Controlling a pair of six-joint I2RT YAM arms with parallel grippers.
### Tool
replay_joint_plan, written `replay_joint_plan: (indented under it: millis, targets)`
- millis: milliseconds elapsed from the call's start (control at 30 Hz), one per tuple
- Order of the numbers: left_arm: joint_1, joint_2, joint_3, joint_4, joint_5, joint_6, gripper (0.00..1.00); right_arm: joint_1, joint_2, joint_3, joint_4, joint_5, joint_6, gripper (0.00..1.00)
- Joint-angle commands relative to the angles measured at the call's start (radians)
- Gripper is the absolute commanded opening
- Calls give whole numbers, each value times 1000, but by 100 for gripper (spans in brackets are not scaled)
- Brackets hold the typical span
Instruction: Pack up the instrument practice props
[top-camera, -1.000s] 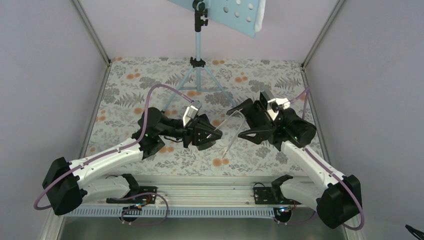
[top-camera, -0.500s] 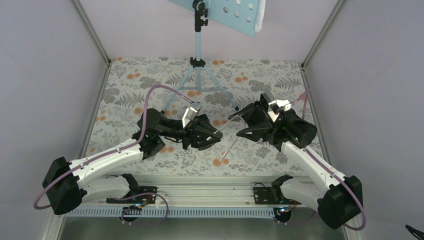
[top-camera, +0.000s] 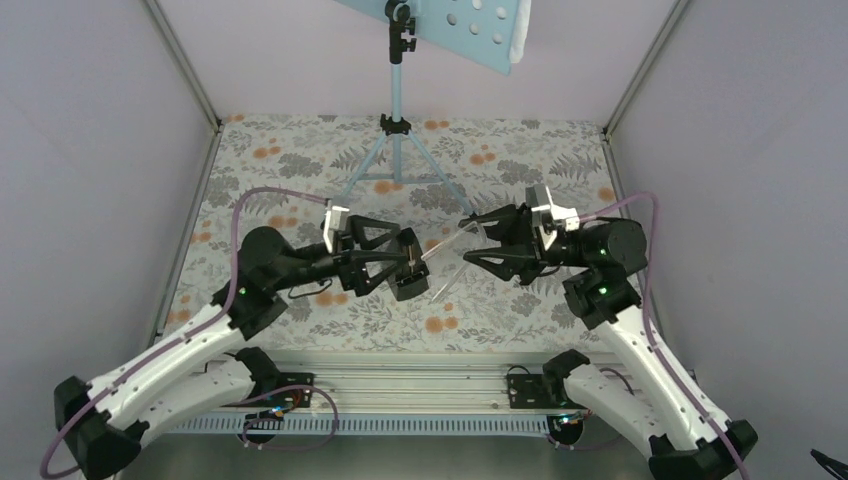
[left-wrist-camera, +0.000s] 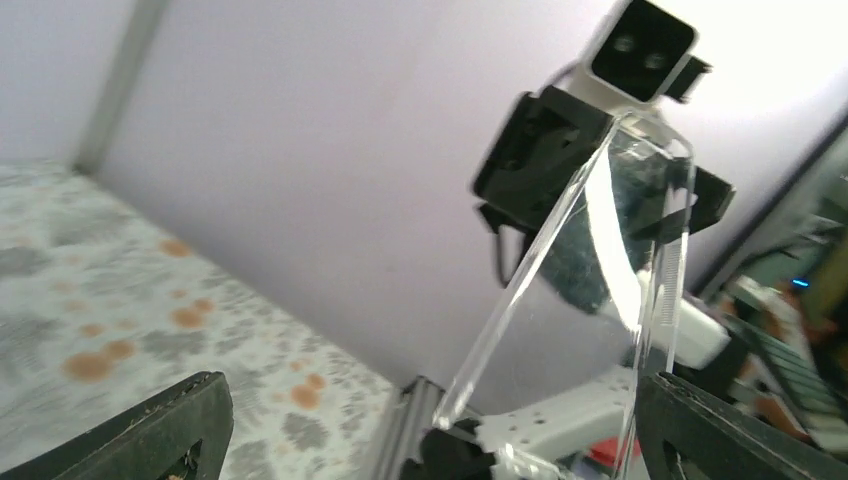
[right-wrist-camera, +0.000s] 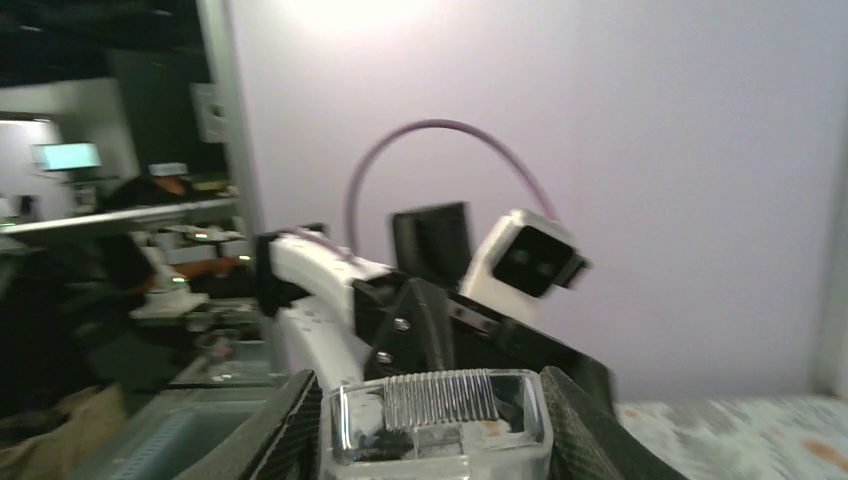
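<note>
While the light blue tripod music stand (top-camera: 396, 150) stands upright at back-centre of the floral counter (top-camera: 250, 170), its hole-dotted tray (top-camera: 470, 25) tilted at the top edge of view, both arms meet nearer the front w/ a rigid, bent clear plastic piece (top-camera: 448, 268) btwn them. Right claw (top-camera: 467, 240) pinches the piece's ridged end across its width. Left claw (top-camera: 408, 262) is spread, piece's other end near its fingertips; contact there unclear. Piece is well apart from stand's legs.

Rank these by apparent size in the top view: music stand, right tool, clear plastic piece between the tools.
1. music stand, though cropped at the top edge
2. right tool
3. clear plastic piece, seen nearly edge-on
</note>
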Motion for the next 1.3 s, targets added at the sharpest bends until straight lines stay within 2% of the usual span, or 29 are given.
replay_joint_plan:
  millis: [0,100,200,300,433,533,800,1100,1167,1267]
  targets:
    - [24,-106,-76,-292,-250,65,100,10,-45,30,-611,194,-381,28]
    - [24,-124,-134,-416,-340,45,100,12,-68,-26,-661,271,-381,28]
    - [24,-121,-222,-425,-360,6,100,14,-86,-100,-661,376,-354,28]
    - [24,-76,-318,-344,-336,-30,100,19,-102,-165,-643,475,-321,26]
    - [22,72,-382,-184,-254,-62,100,30,-122,-220,-611,562,-278,27]
    - [11,185,-389,-72,-222,-60,100,39,-132,-246,-604,604,-270,28]
    - [-24,428,-346,86,-235,-1,99,67,-136,-290,-605,701,-267,28]
    - [-25,604,-393,502,-192,-51,99,138,-125,-317,-569,838,-262,28]
    - [-22,591,-399,504,-194,-51,99,160,-123,-319,-567,888,-266,28]
    - [-4,507,-411,402,-219,-28,99,196,-116,-321,-554,956,-266,29]
